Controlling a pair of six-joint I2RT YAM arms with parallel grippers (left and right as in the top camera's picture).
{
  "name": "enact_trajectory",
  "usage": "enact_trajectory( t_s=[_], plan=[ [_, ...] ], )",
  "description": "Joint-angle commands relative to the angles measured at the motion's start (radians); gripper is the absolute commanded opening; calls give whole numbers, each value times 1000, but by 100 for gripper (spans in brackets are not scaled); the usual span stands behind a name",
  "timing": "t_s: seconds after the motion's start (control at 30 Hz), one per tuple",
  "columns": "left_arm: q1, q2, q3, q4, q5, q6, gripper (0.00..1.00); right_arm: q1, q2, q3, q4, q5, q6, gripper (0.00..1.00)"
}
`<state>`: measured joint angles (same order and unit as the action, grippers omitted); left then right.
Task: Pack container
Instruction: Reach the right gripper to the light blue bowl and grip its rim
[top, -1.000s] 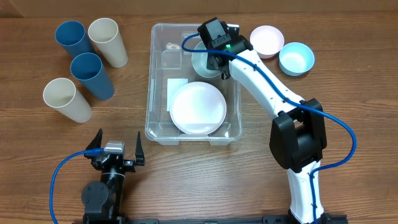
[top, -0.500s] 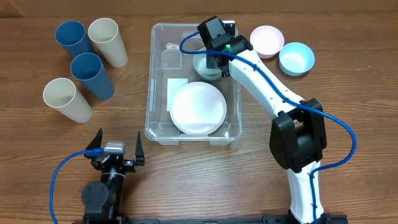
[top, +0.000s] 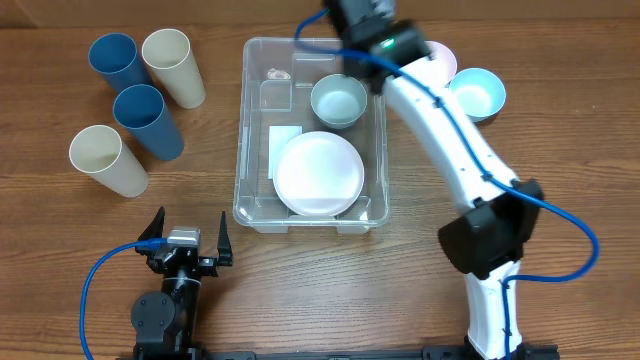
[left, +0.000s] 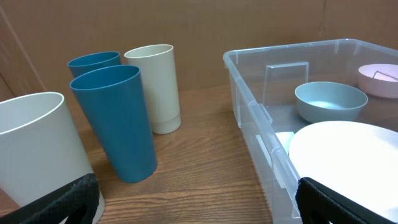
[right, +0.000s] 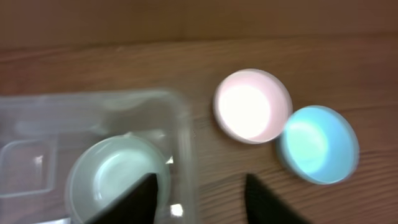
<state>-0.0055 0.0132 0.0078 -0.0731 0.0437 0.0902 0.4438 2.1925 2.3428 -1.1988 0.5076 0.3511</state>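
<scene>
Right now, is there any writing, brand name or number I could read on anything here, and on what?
None can be read.
The white label on the base of the container shows no legible print; any text there is too small to tell.
No other writing shows.

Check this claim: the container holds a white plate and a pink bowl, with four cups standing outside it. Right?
No. The overhead view shows the bowl in the container is pale green, not pink. The white plate inside and four cups outside are right.
</scene>
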Motion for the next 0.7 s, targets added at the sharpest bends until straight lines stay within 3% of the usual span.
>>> enact_trajectory(
  t_s=[0.0,0.07,0.2,0.33,0.5,0.67],
  plan=[
    [6,-9,-3,-1,-3,26,100,-146,-82,61,-51,37,146,61],
    [6,-9,-3,-1,-3,26,100,-243,-82,60,-102,19,222,75],
    [6,-9,-3,-1,-3,26,100,-420,-71,29,-125,-174,260,82],
    [6,-9,-3,-1,-3,26,100,-544,-20,-34,-122,-338,258,82],
    [6,-9,-3,-2,-3,26,100,-572,66,-138,-108,-360,248,80],
    [6,-9,-3,-1,-3,26,100,-572,136,-183,-90,-379,253,69]
  ],
)
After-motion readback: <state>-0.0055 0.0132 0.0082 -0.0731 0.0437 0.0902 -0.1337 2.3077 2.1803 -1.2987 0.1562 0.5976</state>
